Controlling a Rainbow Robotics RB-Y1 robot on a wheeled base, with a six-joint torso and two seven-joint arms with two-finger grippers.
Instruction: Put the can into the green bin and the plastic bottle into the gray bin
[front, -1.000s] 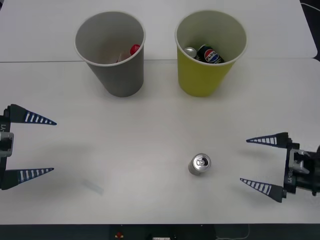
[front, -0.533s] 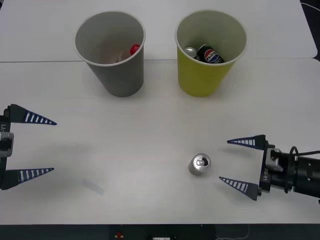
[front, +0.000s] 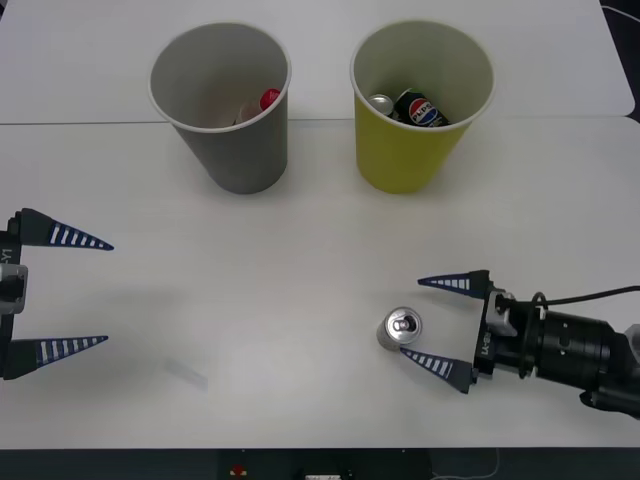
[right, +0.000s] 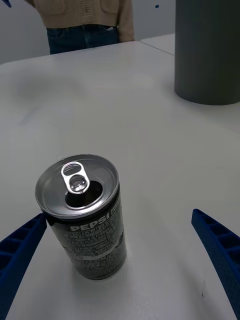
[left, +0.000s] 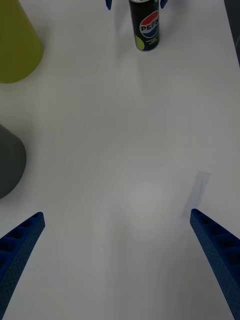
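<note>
Beside the can (front: 400, 328): right gripper (front: 432, 321), jaws wide, holding nothing.
Can upright at jaw mouth, near one fingertip; left gripper (front: 88, 293) open, well apart.

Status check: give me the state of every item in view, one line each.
can: upright on the table, tab opened, not gripped
right gripper: open, one finger beside the can
left gripper: open, idle at the table's left
green bin: upright, holds cans
gray bin: upright, holds something with a red cap
</note>
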